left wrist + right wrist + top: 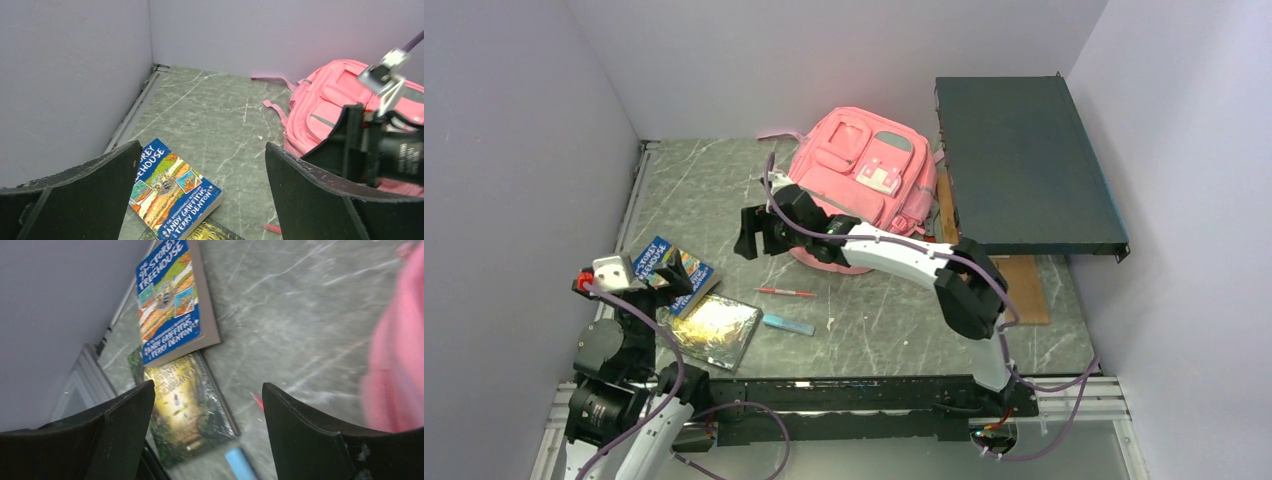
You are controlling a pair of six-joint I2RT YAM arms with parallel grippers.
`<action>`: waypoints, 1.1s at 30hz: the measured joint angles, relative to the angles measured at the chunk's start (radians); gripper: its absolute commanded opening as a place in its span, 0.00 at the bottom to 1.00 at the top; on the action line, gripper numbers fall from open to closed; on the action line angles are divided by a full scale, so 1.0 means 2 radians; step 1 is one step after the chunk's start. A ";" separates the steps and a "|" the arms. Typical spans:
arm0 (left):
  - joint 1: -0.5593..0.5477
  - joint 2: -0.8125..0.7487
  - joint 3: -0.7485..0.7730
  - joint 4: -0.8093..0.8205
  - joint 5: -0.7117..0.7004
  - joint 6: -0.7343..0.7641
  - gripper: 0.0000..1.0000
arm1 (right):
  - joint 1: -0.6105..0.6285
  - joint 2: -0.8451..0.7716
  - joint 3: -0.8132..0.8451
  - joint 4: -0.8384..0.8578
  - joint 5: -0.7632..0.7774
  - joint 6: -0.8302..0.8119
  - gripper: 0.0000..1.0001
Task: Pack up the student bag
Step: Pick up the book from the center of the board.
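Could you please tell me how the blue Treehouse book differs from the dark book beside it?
The blue Treehouse book has a bright cartoon cover; the dark book is greenish-gold and glossy. The blue one lies nearer the left wall, its edge resting on the dark one. Both lie flat, cover up, on the table, outside the student bag.

A grey marbled table (894, 320) stands between pale lilac walls (514, 150). Near its left front lies a blue paperback (667, 268) with a cartoon cover, its lower end resting over the edge of a glossy green-gold book (714, 330). Just right of the books lie a red pen (786, 292) and, nearer the front edge, a small light-blue stick (788, 325), the two apart. At the right rear sits a large dark flat case (1024, 165), with a brown board (1024, 285) under its near edge
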 measured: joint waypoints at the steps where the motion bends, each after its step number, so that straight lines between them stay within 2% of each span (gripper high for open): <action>1: 0.000 -0.004 0.000 0.000 -0.004 -0.001 0.99 | 0.002 0.012 0.000 0.020 -0.013 0.019 0.81; 7: 0.000 -0.013 0.000 -0.003 -0.014 -0.003 0.99 | 0.015 0.094 0.022 0.056 -0.059 0.094 0.81; 12: 0.000 -0.013 0.000 -0.004 -0.013 -0.005 0.99 | 0.021 0.128 0.022 0.075 -0.081 0.159 0.80; 18: 0.000 -0.013 0.000 -0.005 -0.013 -0.013 0.99 | 0.022 0.171 0.026 0.145 -0.107 0.252 0.79; 25: 0.000 -0.018 0.001 -0.007 -0.013 -0.014 0.98 | 0.023 0.211 0.030 0.189 -0.107 0.313 0.79; 33: 0.000 -0.020 0.002 -0.009 -0.014 -0.017 0.97 | 0.024 0.252 0.083 0.205 -0.105 0.370 0.78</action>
